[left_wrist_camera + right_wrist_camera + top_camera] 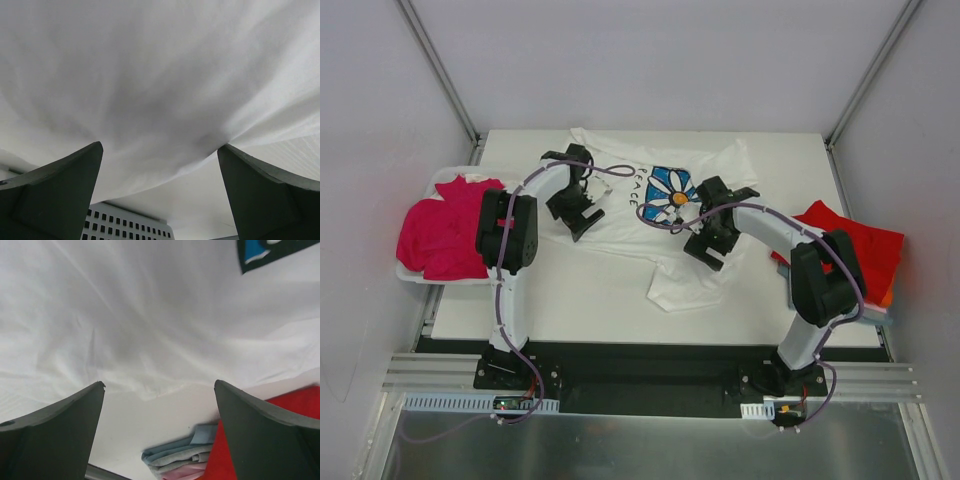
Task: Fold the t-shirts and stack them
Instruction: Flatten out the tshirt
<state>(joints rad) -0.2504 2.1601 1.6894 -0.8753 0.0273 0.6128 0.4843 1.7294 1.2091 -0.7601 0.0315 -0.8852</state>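
A white t-shirt with a blue daisy print and dark lettering lies spread and rumpled across the middle of the table. My left gripper is low over its left side, open; in the left wrist view the white cloth fills the frame above the open left gripper. My right gripper is over the shirt's right part, open. In the right wrist view the right gripper sits at the cloth's edge, with nothing between its fingers. A magenta t-shirt lies at the left, and a red t-shirt at the right.
The magenta shirt sits in a white perforated tray, whose wall shows in the left wrist view. The red shirt tops a pile at the table's right edge; folded light-blue and pink shirts show beside the red cloth.
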